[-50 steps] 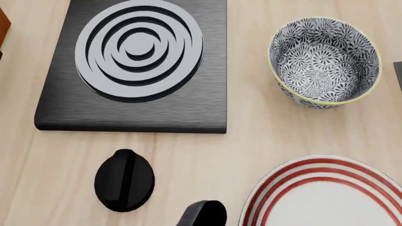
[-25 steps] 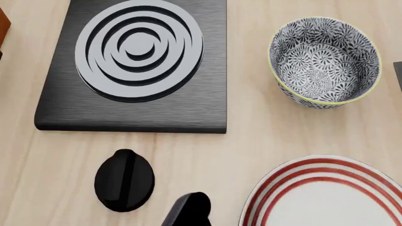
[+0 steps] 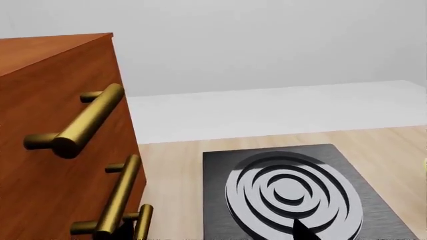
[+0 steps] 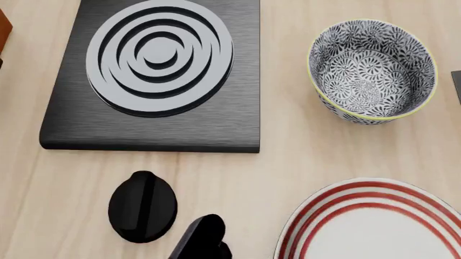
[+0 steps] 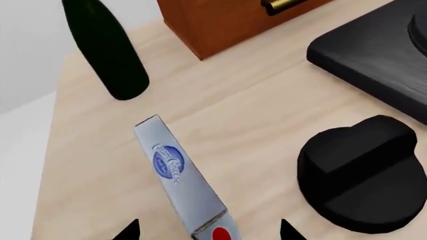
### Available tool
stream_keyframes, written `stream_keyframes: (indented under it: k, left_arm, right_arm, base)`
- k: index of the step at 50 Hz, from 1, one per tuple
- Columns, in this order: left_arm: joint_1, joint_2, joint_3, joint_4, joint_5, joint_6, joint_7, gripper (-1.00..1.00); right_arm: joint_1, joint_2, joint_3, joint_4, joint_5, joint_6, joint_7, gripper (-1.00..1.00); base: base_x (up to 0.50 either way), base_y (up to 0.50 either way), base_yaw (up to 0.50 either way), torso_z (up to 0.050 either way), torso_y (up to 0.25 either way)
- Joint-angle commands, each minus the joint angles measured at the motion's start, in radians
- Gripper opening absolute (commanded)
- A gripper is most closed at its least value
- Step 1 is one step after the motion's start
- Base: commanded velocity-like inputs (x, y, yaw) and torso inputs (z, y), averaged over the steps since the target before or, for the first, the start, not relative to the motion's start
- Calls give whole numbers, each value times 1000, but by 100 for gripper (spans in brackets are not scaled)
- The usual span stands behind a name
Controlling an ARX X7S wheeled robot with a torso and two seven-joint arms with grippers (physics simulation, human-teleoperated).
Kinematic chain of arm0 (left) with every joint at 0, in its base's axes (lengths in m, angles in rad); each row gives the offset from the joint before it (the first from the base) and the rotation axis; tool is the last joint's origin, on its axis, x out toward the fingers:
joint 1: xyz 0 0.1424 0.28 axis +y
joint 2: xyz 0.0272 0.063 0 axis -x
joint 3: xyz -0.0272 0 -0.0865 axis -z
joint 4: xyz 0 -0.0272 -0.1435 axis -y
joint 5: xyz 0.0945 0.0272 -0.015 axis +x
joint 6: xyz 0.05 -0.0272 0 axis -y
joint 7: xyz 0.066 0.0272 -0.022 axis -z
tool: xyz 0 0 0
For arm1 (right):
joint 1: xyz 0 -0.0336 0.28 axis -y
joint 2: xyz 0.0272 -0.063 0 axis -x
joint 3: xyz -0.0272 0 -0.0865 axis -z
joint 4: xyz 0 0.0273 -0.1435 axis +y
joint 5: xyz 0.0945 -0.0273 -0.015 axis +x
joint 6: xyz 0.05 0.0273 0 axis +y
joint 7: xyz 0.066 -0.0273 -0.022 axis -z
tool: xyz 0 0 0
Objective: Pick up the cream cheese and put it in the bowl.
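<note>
Wooden table (image 4: 303, 162) carries stove (image 4: 155, 127), bowl (image 4: 371, 70), plate (image 4: 371, 221), cream cheese (image 5: 181, 182).

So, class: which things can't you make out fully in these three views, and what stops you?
- Right tool: in the right wrist view only two dark tips show at the edge, either side of the cream cheese.
- Left tool: left wrist view shows one dark tip.
- Plate: cropped in the head view.
- Bottle: top cropped.

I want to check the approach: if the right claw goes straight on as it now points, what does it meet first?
Probably the cream cheese, lying between the open fingertips; depth is unclear.
</note>
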Motion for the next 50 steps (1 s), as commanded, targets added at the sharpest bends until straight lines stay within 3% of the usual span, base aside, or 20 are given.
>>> stream_keyframes:
  k: [1, 23, 46, 47, 50]
  left_arm:
    - [15, -10, -18, 4, -17, 10, 0, 100]
    - [31, -24, -30, 12, -21, 30, 5, 100]
    - [60, -40, -49, 3, -11, 51, 19, 100]
    - [59, -41, -51, 1, -14, 52, 18, 100]
    - [58, -44, -55, -1, -20, 54, 18, 100]
  right_arm:
    - [28, -27, -36, 46, -17, 7, -4, 100]
    - [73, -67, -104, 112, -52, 12, -10, 100]
    - [121, -126, -173, 315, -114, -67, -57, 100]
    - [121, -127, -175, 313, -113, -65, -56, -100]
    - [119, -125, -181, 303, -115, -64, -55, -100]
  base:
    - [0, 0, 0, 0, 0]
    - [0, 0, 0, 0, 0]
    - [0, 0, 0, 0, 0]
    - [0, 0, 0, 0, 0]
    - [0, 0, 0, 0, 0]
